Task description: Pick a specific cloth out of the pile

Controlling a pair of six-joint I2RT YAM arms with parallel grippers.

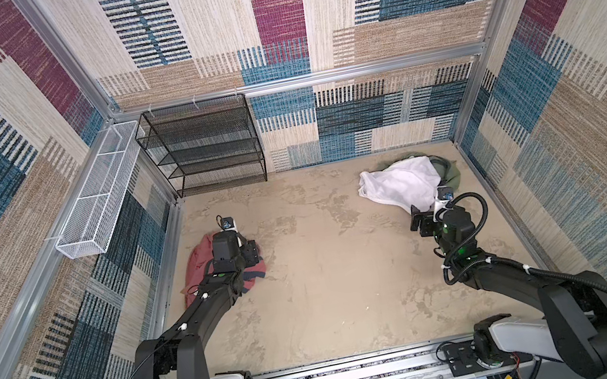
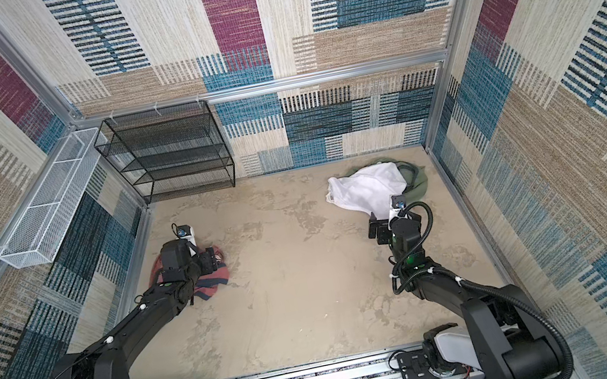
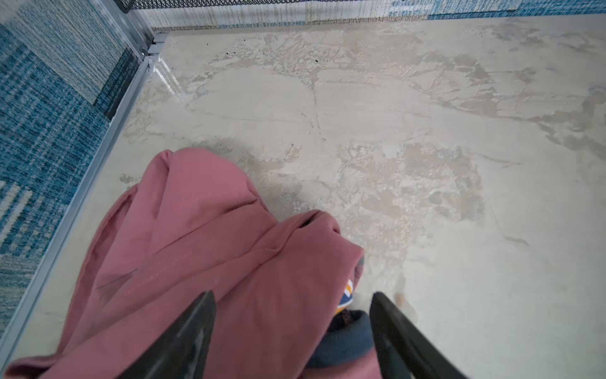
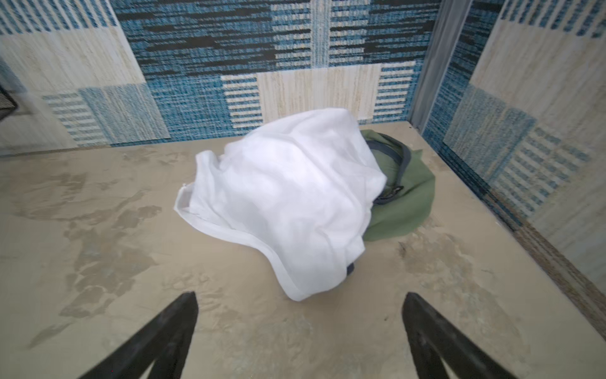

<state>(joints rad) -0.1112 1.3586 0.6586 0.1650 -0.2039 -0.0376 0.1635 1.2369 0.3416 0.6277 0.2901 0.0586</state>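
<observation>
The cloth [image 1: 199, 266] [image 2: 221, 276], a faded red T-shirt with navy trim, lies crumpled on the left of the table, apart from the pile. My left gripper [image 1: 251, 248] [image 3: 292, 294] hangs just over it, open; its jaws stand to either side of a red fold and the navy collar [image 3: 347, 338] without pinching them. The pile [image 1: 401, 181] sits in the back right corner, a white garment [image 4: 288, 197] draped over an olive-green one [image 4: 406, 203]. My right gripper [image 1: 419, 218] [image 4: 300, 295] is open just in front of the pile, with bare table between its fingers.
A black mesh shelf [image 1: 208, 148] stands against the back wall at the left. A white wire basket [image 1: 100, 192] hangs on the left wall. Carpeted walls close in the beige table [image 1: 330, 278] on three sides; the arms' mounting rail [image 1: 368, 373] runs along the front.
</observation>
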